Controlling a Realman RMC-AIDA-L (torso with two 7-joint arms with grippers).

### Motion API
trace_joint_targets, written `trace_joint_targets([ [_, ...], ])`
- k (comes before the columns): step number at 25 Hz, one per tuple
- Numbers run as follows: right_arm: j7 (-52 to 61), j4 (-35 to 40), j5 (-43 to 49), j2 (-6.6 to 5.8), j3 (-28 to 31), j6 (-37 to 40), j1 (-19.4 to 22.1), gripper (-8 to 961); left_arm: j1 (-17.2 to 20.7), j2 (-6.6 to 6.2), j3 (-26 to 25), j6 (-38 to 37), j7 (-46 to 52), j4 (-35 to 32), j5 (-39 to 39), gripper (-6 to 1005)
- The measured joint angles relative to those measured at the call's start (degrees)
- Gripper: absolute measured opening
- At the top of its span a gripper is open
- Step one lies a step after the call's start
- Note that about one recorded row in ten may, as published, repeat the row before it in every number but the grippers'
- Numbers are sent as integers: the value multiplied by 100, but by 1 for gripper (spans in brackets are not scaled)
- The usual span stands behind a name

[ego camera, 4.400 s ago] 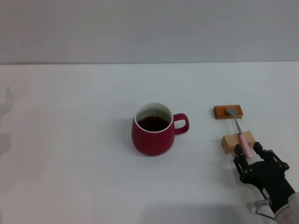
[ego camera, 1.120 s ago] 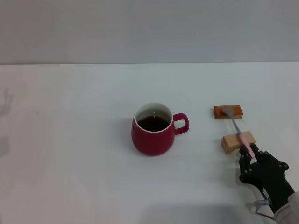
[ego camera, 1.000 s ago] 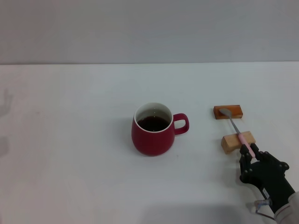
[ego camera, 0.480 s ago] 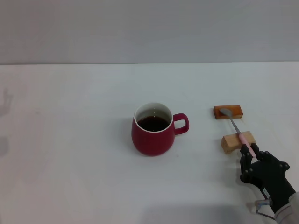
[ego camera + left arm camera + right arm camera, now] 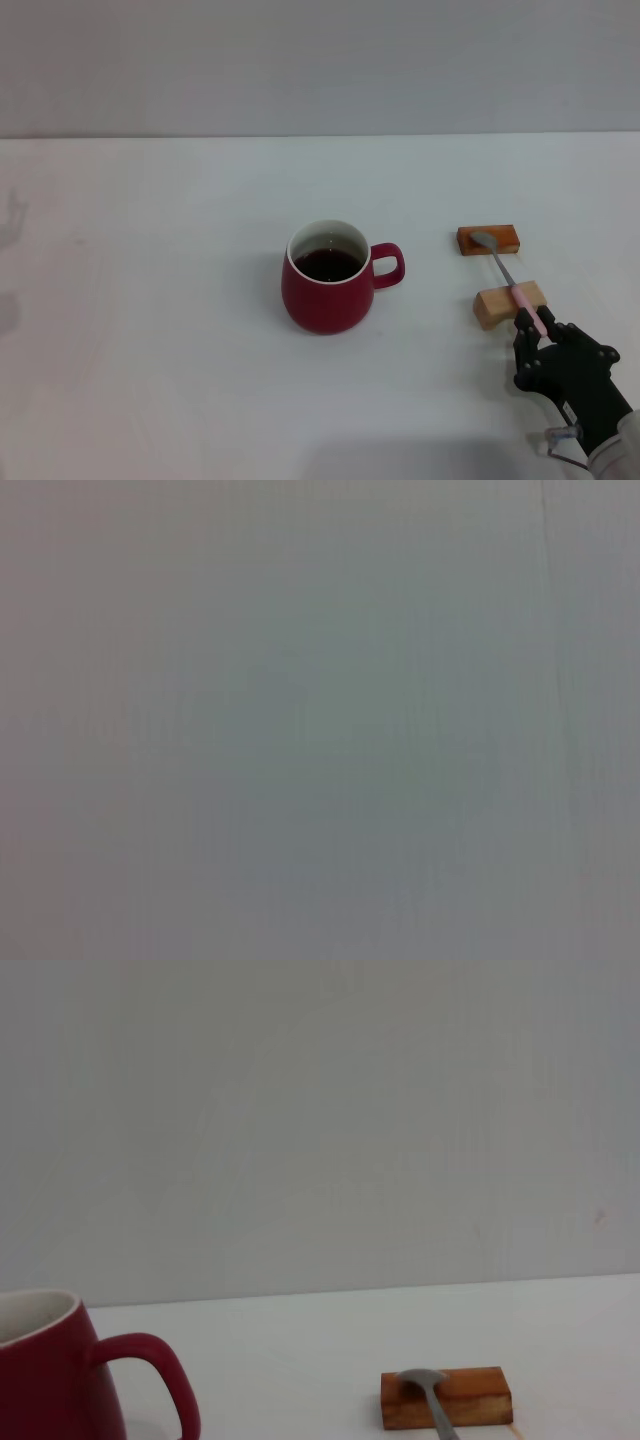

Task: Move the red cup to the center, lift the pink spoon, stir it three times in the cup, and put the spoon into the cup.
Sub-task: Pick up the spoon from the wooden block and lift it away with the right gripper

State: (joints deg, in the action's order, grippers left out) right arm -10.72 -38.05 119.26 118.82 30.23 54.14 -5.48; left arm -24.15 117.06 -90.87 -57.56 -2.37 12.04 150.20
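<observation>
On the table (image 5: 150, 300): one red cup (image 5: 326, 290), two wooden blocks (image 5: 510, 303), one pink spoon (image 5: 510, 283) gripped by right claw (image 5: 535, 335)

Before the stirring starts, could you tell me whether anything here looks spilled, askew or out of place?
Nothing stands out: the cup stands upright with no spill, and the spoon lies across two blocks, its handle end in the right hand.

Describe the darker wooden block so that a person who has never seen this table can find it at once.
Start at the squat dark-red ceramic mug mid-table and follow its loop handle toward the robot's right. Two small wooden blocks lie there; the reddish-brown block is the farther one. Unlike the pale wooden block, it carries the spoon's silver bowl.
</observation>
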Motion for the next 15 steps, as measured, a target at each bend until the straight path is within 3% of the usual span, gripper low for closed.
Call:
trace_joint_targets([
  [15, -141, 18, 0, 1, 0, -2, -18, 166, -11, 1, 0, 0, 0, 0, 0, 847],
])
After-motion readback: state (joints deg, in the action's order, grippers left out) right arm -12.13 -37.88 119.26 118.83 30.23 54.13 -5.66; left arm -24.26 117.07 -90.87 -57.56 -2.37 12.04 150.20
